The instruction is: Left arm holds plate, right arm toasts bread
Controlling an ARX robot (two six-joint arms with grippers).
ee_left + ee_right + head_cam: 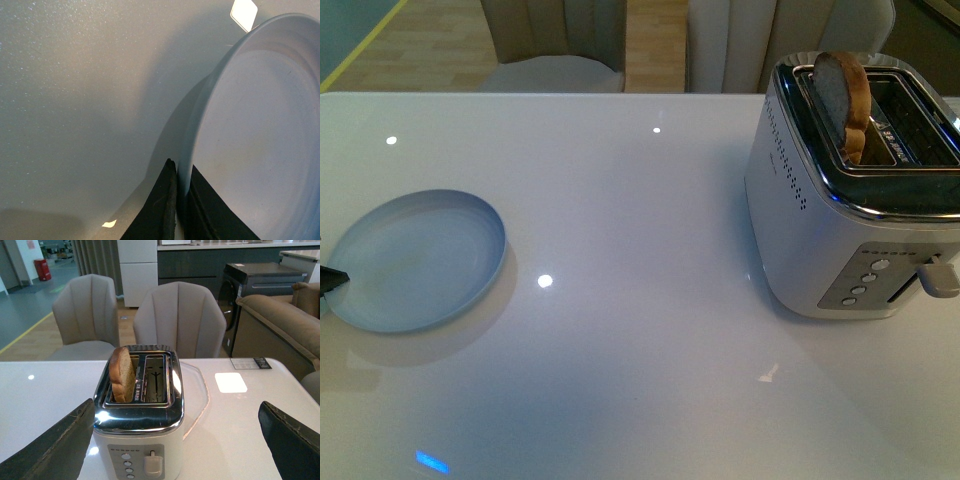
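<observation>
The plate (pixel 415 260) is pinched by the left gripper (pixel 182 172). The bread (pixel 845 95) is stood in the toaster (pixel 800 230). Next, the lever (pixel 940 275) likely needs to be pushed by the open right gripper (pixel 177 405).

Glossy white table top (pixel 640 390) across the frame, beige padded chair (pixel 555 35) upper centre, second beige chair (pixel 760 40) beside it, light wooden floor (pixel 420 45) upper left.

Front view looks down over plate (pixel 415 260) and toaster (pixel 800 230). Left wrist view hugs the plate; right wrist view faces the toaster nearby.
</observation>
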